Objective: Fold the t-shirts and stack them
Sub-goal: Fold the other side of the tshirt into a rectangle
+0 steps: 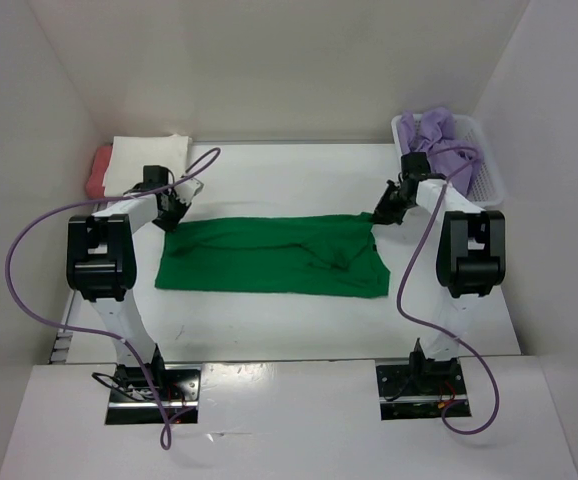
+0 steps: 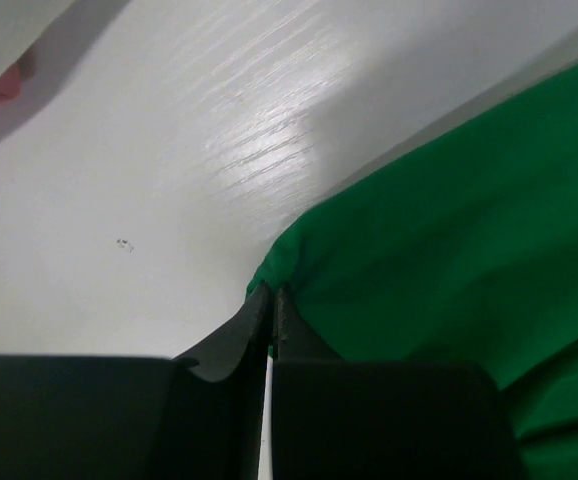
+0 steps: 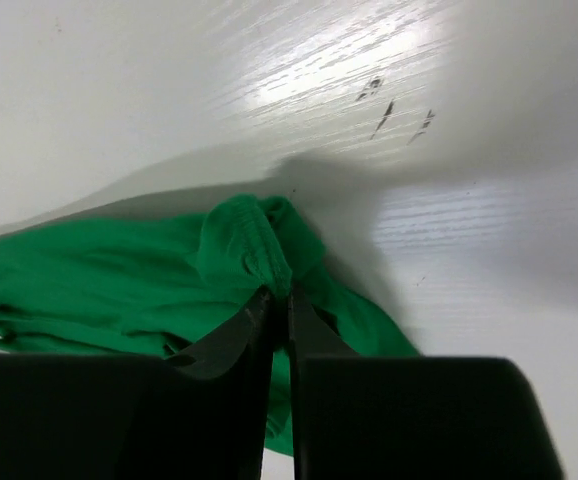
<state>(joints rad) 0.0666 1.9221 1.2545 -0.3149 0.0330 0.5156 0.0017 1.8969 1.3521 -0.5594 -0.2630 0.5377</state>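
Corners mattered: the bright green cloth t-shirt [image 1: 269, 258] lay spread on the white table [image 1: 289, 180], long axis left to right between the arms, the left gripper [image 1: 174, 213] clamped shut on its far-left corner, the right gripper [image 1: 383, 216] on its far-right one.

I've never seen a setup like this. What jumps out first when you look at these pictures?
The bright green t-shirt stretched across the middle of the white table, with the left tool and the right tool each pinched shut on one of its far corners. Next, the lavender t-shirt crumpled in the white basket at the far right, and a cream t-shirt lying on a salmon t-shirt at the far left.
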